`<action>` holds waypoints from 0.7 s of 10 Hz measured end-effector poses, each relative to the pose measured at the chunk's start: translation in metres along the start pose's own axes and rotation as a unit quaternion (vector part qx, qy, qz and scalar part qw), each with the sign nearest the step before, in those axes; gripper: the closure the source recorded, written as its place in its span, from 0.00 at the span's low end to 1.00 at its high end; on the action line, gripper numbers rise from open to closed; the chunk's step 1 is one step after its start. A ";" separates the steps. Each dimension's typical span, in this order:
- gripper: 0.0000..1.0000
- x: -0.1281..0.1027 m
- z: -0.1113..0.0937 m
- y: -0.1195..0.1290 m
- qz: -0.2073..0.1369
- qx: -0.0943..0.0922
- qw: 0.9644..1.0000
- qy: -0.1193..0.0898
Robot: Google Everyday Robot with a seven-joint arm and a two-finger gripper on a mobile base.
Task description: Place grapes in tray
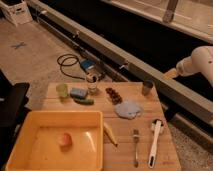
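Observation:
The grapes [114, 94], a small dark reddish-brown bunch, lie on the wooden table [145, 150] near its middle back, just behind a pale blue cloth [128, 109]. The yellow tray [30, 131] sits at the table's front left and holds a pale orange fruit [64, 139]. My gripper [171, 73] is at the right, above and beyond the table's back right corner, at the end of the white arm [200, 61]. It is well apart from the grapes and the tray.
On the table: a green cup [61, 90], a blue sponge [78, 92], a green cucumber-like vegetable [84, 101], a glass [92, 83], a dark cup [147, 88], a banana [109, 133], a fork [135, 148], a white brush [155, 141]. A cable [67, 65] lies on the floor behind.

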 end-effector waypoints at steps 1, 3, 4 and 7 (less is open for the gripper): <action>0.20 -0.003 0.000 0.004 -0.016 -0.004 1.000 -0.003; 0.20 -0.017 0.004 0.035 -0.057 -0.029 0.998 -0.012; 0.20 -0.025 0.007 0.055 -0.073 -0.044 0.996 -0.014; 0.20 -0.051 0.015 0.122 -0.127 -0.104 0.986 -0.024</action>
